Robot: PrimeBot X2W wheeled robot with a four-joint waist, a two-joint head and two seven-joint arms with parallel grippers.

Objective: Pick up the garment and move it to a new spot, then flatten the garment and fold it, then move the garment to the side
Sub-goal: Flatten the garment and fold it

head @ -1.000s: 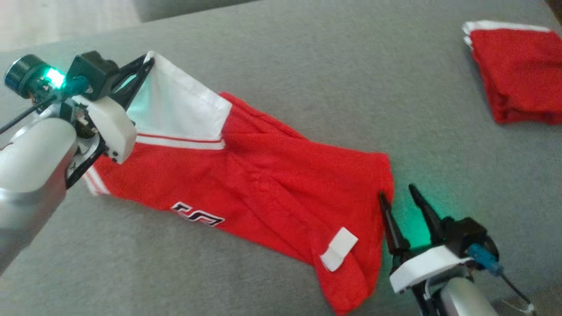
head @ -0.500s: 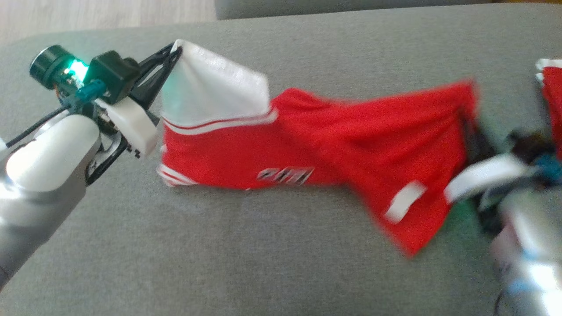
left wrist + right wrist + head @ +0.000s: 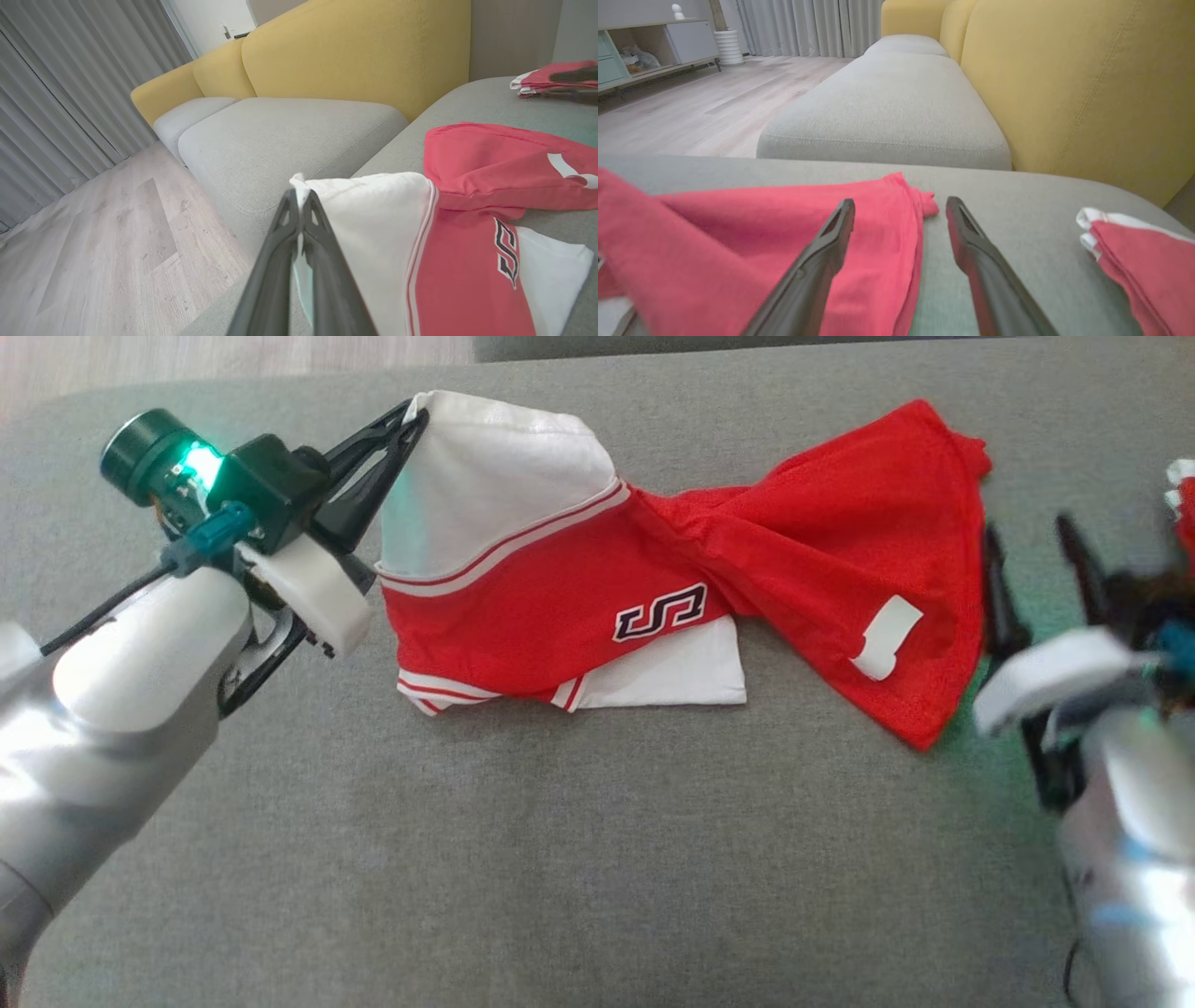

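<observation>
Left arm: forearm enters from lower left and angles up and right. Left gripper [image 3: 414, 418] [image 3: 299, 199] jaws are pinched tight on the white corner of the garment [image 3: 523, 611] [image 3: 460, 284] [image 3: 738, 224], fabric sandwiched between the fingers.

Garment: lies across the grey cushion [image 3: 560, 849], white end at my left, twisted mid-length, red end fanned out to my right. "S" logo faces up, with a white panel tucked under it.

Right arm: comes up from the lower right edge, fingers pointing away from me. Right gripper [image 3: 1027, 530] [image 3: 900, 203] jaws are spread wide, gripping nothing. Its left finger is at the red hem; can't tell if it touches.

Far right: folded red-and-white pile [image 3: 1184, 495] [image 3: 1134, 252], apart from the garment.
</observation>
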